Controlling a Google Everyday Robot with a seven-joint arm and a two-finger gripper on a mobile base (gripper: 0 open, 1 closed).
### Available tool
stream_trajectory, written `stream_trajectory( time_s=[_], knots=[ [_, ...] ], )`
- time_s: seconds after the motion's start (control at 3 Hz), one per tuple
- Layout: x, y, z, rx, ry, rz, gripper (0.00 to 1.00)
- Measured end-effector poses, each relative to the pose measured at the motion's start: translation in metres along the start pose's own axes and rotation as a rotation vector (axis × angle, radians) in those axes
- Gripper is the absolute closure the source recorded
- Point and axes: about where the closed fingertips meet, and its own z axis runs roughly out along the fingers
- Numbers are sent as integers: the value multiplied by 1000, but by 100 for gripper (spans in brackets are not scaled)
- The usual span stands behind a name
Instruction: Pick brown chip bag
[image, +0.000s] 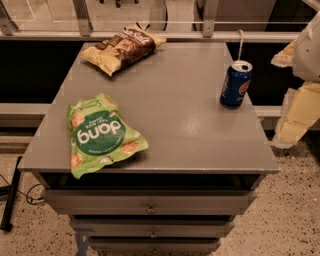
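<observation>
The gripper (300, 111) hangs off the right edge of the gray table (190, 125), beside and apart from everything on it, and it is spread wide open. Nearest it, a blue soda can (236, 84) stands upright by the table's right side. The brown chip bag (122, 47) lies at the far left corner, well apart from the green bag (100, 134) lying near the front left edge.

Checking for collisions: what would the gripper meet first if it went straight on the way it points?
The gripper, at the picture's right edge, seems to point down-left, so probably the right edge of the grey cabinet, not the blue can; depth is unclear.
</observation>
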Motion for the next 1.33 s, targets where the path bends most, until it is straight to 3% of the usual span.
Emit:
stream_trajectory(
  time_s=[0.33,0.67,1.33],
  knots=[
    [-4,-3,-1,17,-13,-4,0],
    [-38,-34,14,64,-99,-32,0],
    [-142,-137,62,236,-323,-114,0]
  ],
)
